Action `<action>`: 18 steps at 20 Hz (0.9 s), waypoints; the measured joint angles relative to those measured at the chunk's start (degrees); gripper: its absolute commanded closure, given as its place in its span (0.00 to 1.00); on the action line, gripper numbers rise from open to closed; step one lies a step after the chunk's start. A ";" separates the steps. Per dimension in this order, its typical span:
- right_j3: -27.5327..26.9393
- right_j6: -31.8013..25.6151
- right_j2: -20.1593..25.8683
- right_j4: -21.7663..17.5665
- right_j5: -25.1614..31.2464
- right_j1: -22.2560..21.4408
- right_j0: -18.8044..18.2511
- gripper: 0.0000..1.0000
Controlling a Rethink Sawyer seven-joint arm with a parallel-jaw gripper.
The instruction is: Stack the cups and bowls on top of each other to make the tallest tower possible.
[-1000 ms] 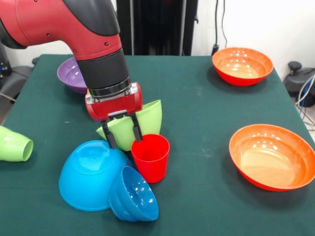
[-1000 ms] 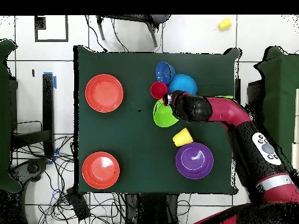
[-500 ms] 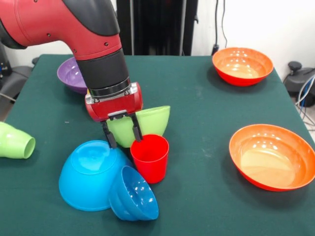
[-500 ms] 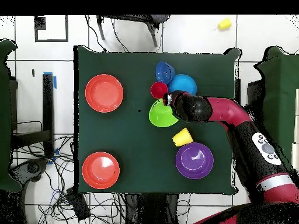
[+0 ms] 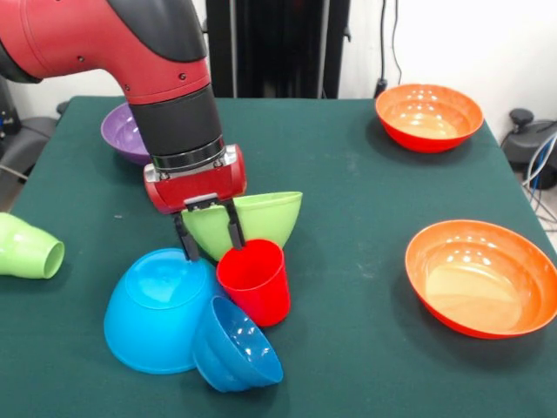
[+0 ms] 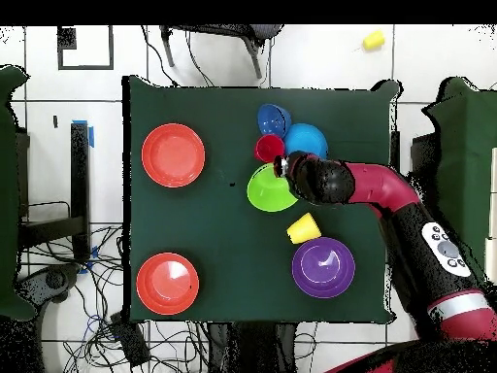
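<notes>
My gripper [image 5: 207, 233] [image 6: 283, 167] is open at the rim of the green bowl [image 5: 257, 216] [image 6: 269, 188], which rests rim-up and tilted on the table. Right beside the bowl a red cup [image 5: 254, 280] [image 6: 269, 148] stands, leaning a little. The large light-blue bowl [image 5: 155, 309] [image 6: 308, 138] lies upside down, and the small dark-blue bowl [image 5: 235, 355] [image 6: 273, 119] rests tipped against it. A green cup [image 5: 26, 249] lies on its side at the left edge. A yellow cup [image 6: 304, 228] sits beside the purple bowl [image 5: 122, 131] [image 6: 322, 266]. No tower stands.
Two wide orange bowls [image 5: 428, 115] [image 5: 483, 277] sit rim-up on the right side in the front view, seen at the left [image 6: 173, 154] [image 6: 167, 283] from overhead. Another yellow cup [image 6: 373, 40] lies on the floor beyond the table.
The green bowl has swung from a steep tilt to a gentler one. The red cup has shifted a little and leans.
</notes>
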 measured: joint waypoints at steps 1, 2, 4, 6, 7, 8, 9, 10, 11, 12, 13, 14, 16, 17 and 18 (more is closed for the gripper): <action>0.00 0.00 -0.08 -0.01 -0.08 -0.02 -0.11 0.00; 0.00 0.00 -0.13 -0.07 -0.20 -0.02 -0.18 0.00; -0.01 0.00 -0.33 -0.31 -0.52 -0.02 -0.32 0.00; 0.02 0.00 -0.83 -0.70 -1.25 -0.04 -0.30 0.00; 0.02 0.00 -0.98 -0.77 -1.73 -0.07 -0.15 0.00; 0.02 0.00 -1.11 -0.79 -2.02 -0.10 -0.01 0.00; 0.02 0.00 -1.24 -0.80 -2.31 -0.13 0.13 0.00; 0.01 0.00 -1.40 -0.80 -2.54 -0.18 0.28 0.00; 0.01 0.00 -1.59 -0.80 -2.69 -0.24 0.43 0.00; 0.01 0.00 -1.96 -0.80 -2.86 -0.38 0.74 0.00; 0.00 0.00 -2.17 -0.78 -2.90 -0.48 0.93 0.00; -0.01 0.00 -2.46 -0.81 -2.95 -0.64 1.22 0.00; 0.01 0.00 -2.73 -0.82 -3.11 -0.79 1.48 0.00; 0.01 0.00 -2.79 -0.82 -3.20 -0.80 1.49 0.00; 0.02 0.00 -2.84 -0.81 -3.30 -0.81 1.51 0.00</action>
